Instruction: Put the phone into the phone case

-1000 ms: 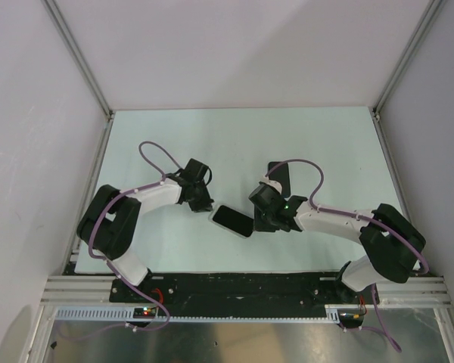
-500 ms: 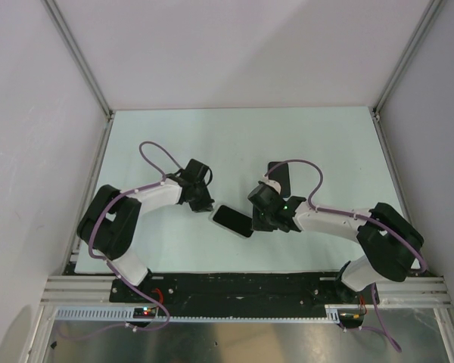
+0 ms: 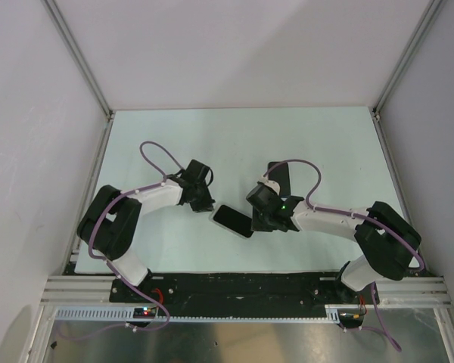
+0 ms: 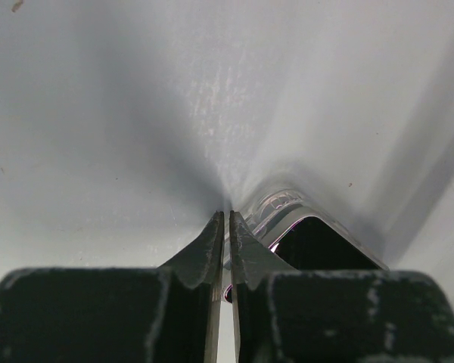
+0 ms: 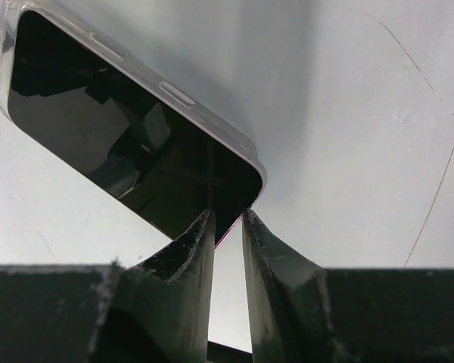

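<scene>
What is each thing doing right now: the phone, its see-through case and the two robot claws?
phone: lying screen up, inside the phone case.
phone case: wrapped around the phone's edges.
left gripper: shut, tips beside the case's corner.
right gripper: nearly shut, tips at the phone's near corner.

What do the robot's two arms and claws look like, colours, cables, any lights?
The left arm and right arm are white links between bulky black joint housings, each with a looping purple cable. A green light glows near the right wrist. The left claw and right claw have black wedge-shaped fingers, edges scuffed pale.
</scene>
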Tool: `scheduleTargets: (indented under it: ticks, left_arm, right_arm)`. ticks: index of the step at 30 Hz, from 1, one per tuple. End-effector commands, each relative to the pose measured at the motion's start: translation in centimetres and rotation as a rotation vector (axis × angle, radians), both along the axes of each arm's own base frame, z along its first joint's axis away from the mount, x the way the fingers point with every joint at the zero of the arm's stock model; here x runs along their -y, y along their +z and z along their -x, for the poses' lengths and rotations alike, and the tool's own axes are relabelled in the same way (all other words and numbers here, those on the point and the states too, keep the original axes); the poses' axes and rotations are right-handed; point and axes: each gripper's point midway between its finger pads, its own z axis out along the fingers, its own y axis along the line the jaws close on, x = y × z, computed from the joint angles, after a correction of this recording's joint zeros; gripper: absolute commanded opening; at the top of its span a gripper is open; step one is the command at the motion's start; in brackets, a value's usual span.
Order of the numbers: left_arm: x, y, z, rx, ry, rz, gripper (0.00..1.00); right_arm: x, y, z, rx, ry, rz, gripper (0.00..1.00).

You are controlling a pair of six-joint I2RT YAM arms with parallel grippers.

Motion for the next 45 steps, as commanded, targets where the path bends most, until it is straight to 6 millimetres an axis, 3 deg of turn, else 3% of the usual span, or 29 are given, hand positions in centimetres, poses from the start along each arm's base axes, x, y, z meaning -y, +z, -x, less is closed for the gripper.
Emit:
scheduleTargets:
  ticks: [1, 4, 10, 13, 25, 45]
  left_arm:
    - [1.0, -0.3, 1.5, -0.030, -0.027, 0.025, 0.11]
    - [1.0, -0.3, 1.6, -0.030, -0.024, 0.026, 0.11]
    - [0.8, -0.3, 1.8, -0.032, -0.011, 0.024, 0.11]
    - [0.7, -0.3, 1.9, -0.034, 0.002, 0.027, 0.11]
    - [-0.1, -0.9, 3.6, -0.046, 0.096, 0.036, 0.11]
    - [1.8, -0.2, 5.9, -0.045, 0.101, 0.090, 0.11]
  right_arm:
    - [-1.4, 1.9, -1.6, 0.064, -0.014, -0.028, 0.26]
    - [-1.5, 1.9, -1.6, 0.061, -0.009, -0.020, 0.27]
    - [-0.2, 2.3, -1.4, 0.079, -0.030, 0.022, 0.43]
    - [0.4, 2.4, -0.9, 0.080, -0.039, 0.024, 0.47]
    - [1.4, 1.2, 0.1, 0.058, -0.064, 0.031, 0.47]
    - [1.9, 0.7, 0.3, 0.054, -0.074, 0.028, 0.50]
